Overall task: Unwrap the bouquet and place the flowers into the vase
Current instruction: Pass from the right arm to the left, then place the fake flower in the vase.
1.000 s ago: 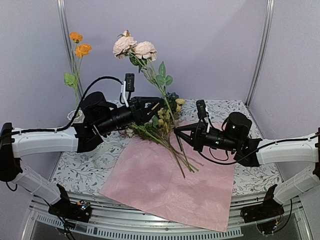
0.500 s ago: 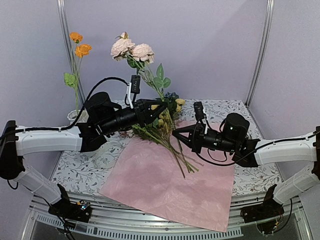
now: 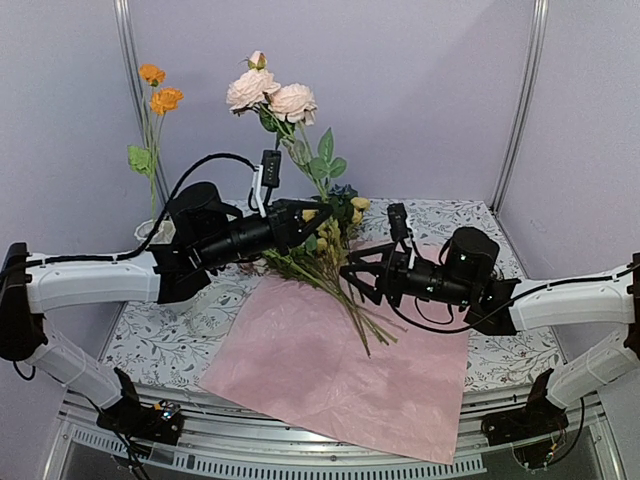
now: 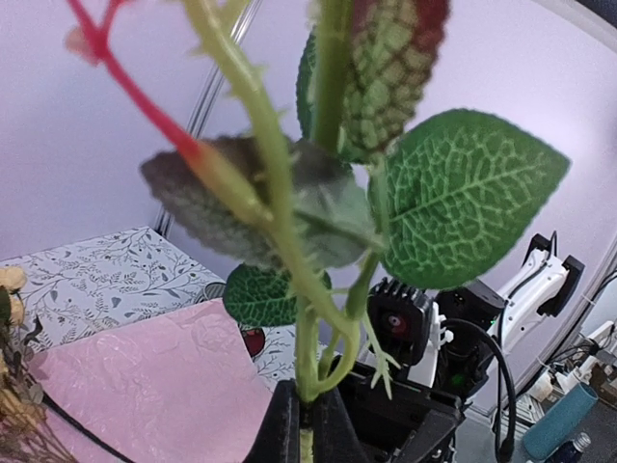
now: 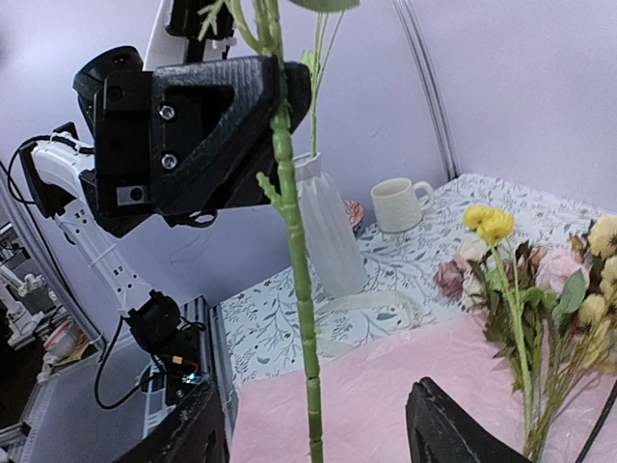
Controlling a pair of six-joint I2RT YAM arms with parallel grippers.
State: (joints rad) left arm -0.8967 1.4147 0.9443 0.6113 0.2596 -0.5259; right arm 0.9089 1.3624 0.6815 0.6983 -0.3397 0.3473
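My left gripper (image 3: 303,214) is shut on the green stem (image 4: 307,381) of a pale pink rose sprig (image 3: 270,94), held upright above the table. My right gripper (image 3: 352,275) stands open. The stem's lower end (image 5: 310,386) hangs between its spread fingers (image 5: 451,430), touching neither. The remaining flowers (image 3: 335,255) lie loose at the far edge of the flattened pink wrapping paper (image 3: 330,370). The white ridged vase (image 5: 328,231) stands at the back left with orange flowers (image 3: 158,90) in it. In the top view the left arm hides most of the vase.
A cream mug (image 5: 400,203) stands behind the vase. A cream ribbon (image 5: 376,305) lies on the patterned tablecloth (image 3: 160,345) beside the paper. Metal frame posts (image 3: 520,100) rise at the back corners.
My left gripper has shut on the rose stem. My right gripper has opened and let go of it. The rose blooms have shifted slightly.
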